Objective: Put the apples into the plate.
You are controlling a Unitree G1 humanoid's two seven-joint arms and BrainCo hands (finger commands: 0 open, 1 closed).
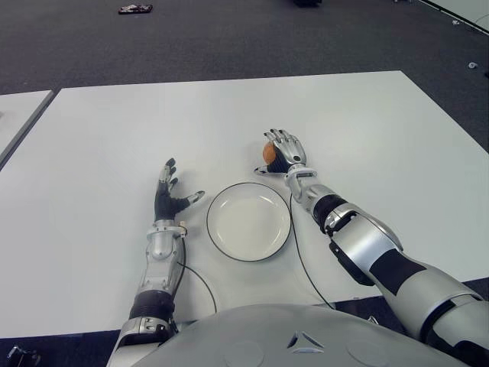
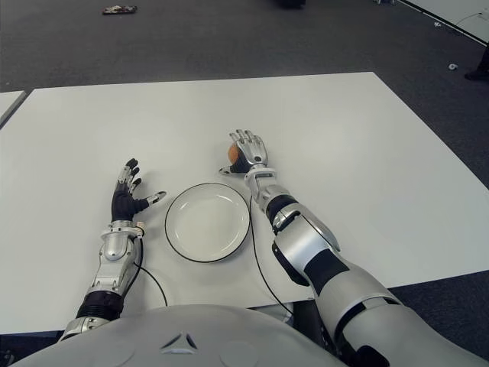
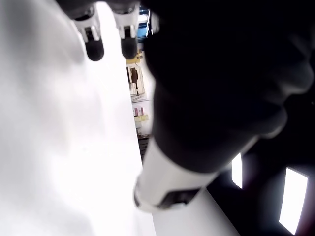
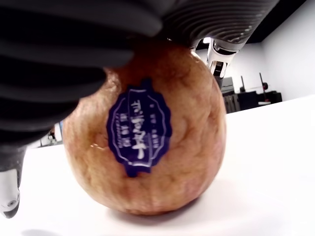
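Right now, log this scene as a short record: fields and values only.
apple: one, on the table beyond the plate, blue sticker facing the right wrist camera
plate: white, dark rim, holds nothing, between the two hands
right hand: fingers open around the apple, which seems to sit on the table
left hand: fingers spread, holding nothing, left of the plate
task state: apple not yet in the plate

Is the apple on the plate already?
No, the plate is bare; the apple sits on the table under the right robot hand.
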